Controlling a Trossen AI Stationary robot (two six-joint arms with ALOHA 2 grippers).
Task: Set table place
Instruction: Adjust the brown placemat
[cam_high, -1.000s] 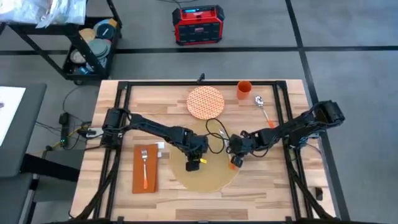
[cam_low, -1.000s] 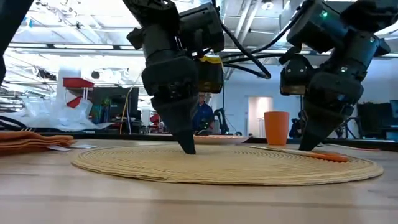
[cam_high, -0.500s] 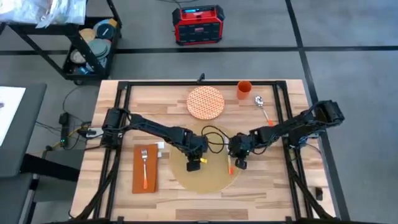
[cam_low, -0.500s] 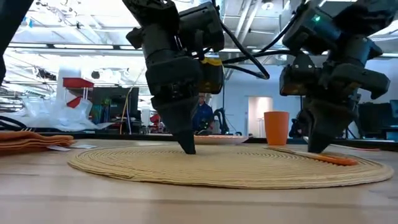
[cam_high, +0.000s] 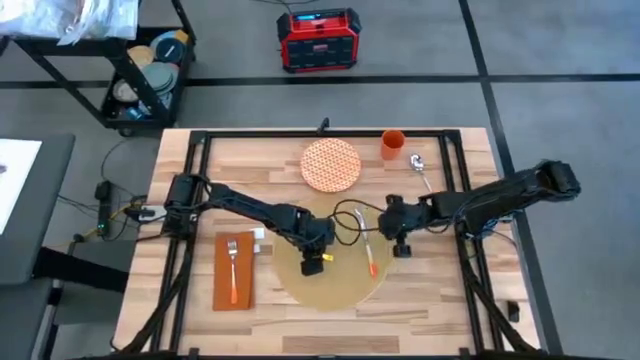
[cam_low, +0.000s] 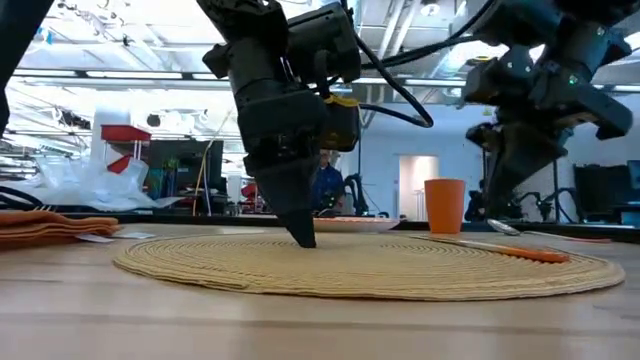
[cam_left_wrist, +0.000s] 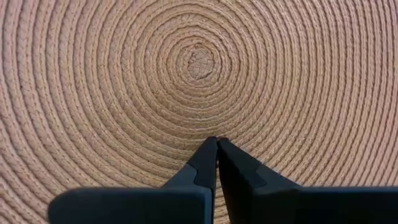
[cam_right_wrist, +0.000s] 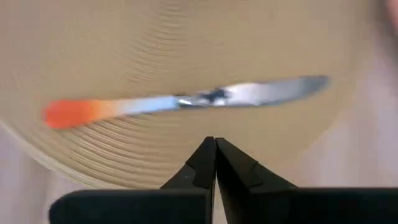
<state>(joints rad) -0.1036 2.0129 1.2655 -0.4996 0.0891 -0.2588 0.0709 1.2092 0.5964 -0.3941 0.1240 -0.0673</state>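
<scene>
The tan woven placemat lies flat on the plank table, toward its near middle. My left gripper is shut, its tips standing on the mat just near of the mat's centre. A knife with an orange handle lies on the mat's right part. My right gripper is shut and hangs above the mat's right edge, clear of the knife and of the table. My left gripper presses its shut fingertips down on the placemat's woven top, a little off the centre. The fingers come from above, pointing down. The mat lies flat on the table under them.
At the table's far side are an orange patterned plate, an orange cup and a spoon. A rust napkin with a fork lies left of the mat. Black frame rails run along the table's sides.
My right gripper has risen from the knife's orange handle and drawn away toward the table's right edge. The knife stays flat on the mat's right part. My left gripper has kept its tips on the mat.
</scene>
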